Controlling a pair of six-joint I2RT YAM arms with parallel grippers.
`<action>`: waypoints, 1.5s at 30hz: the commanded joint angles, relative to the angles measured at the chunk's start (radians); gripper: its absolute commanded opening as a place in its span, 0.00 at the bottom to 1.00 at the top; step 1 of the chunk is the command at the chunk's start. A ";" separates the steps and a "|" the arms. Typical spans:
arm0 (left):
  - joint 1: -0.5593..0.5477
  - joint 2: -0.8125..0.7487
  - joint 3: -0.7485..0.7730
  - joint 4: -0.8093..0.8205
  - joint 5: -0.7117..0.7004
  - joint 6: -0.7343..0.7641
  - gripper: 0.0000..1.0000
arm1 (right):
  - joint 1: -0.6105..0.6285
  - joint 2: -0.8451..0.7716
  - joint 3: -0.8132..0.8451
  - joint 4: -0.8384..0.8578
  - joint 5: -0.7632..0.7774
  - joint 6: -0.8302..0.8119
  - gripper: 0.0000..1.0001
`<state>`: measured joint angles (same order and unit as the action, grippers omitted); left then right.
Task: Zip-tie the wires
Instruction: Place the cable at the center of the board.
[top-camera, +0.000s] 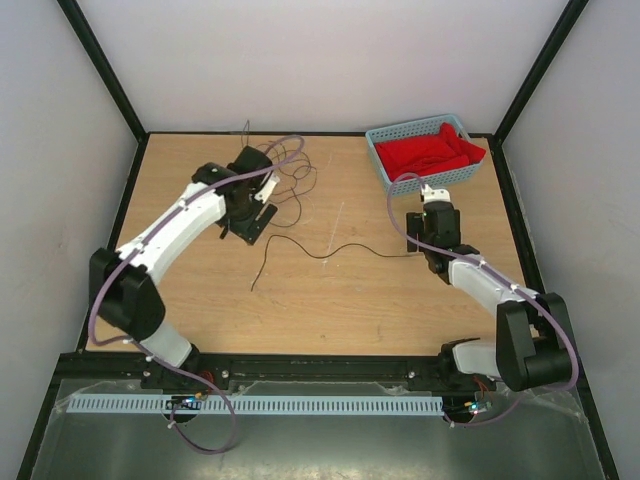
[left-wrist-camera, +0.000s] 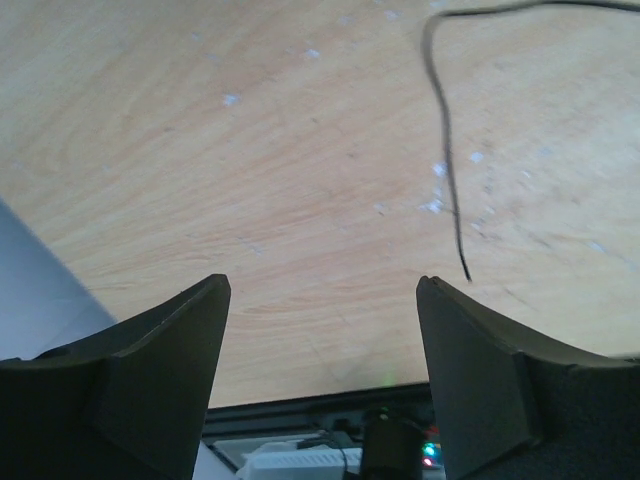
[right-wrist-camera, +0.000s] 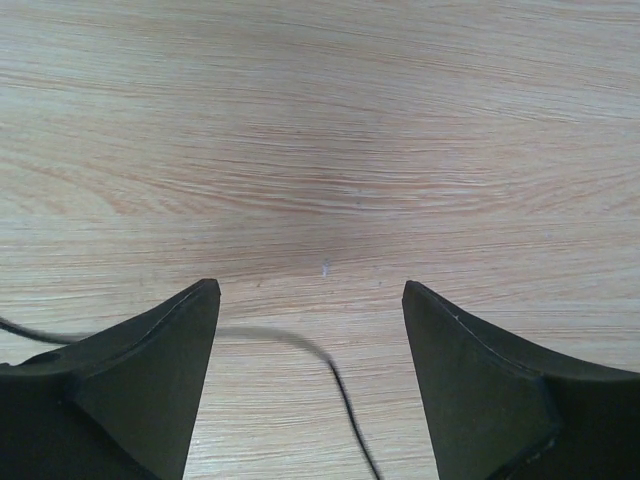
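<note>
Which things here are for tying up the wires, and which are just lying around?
For the job:
wires
zip tie, the faint pale strip

Just lying about:
basket
red cloth inside it

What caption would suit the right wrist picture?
Open fingers above a wooden table, a thin dark wire curving between them.

reaching far forward with the left white-and-black jointed arm (top-camera: 170, 230), wrist curled over and back toward the base; holding the left black two-finger hand (left-wrist-camera: 320, 285) spread wide, nothing between the fingers. bending the right white-and-black jointed arm (top-camera: 485, 285) at the elbow on a shorter reach; holding the right black two-finger hand (right-wrist-camera: 310, 290) just as wide, slanted to the left, empty.
</note>
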<state>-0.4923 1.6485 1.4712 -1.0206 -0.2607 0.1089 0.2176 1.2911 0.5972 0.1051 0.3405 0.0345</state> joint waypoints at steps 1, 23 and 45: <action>-0.003 -0.062 -0.105 -0.039 0.276 -0.054 0.78 | -0.001 -0.018 0.003 -0.049 -0.063 0.025 0.86; -0.066 0.166 -0.241 0.039 0.311 -0.169 0.50 | -0.001 -0.202 0.172 -0.199 -0.143 0.041 0.99; 0.032 -0.012 -0.261 -0.056 0.267 -0.056 0.00 | -0.045 -0.060 0.242 -0.191 0.243 -0.033 0.99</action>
<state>-0.4911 1.6901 1.1969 -0.9993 0.0257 0.0086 0.2008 1.1576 0.7944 -0.0872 0.4526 0.0193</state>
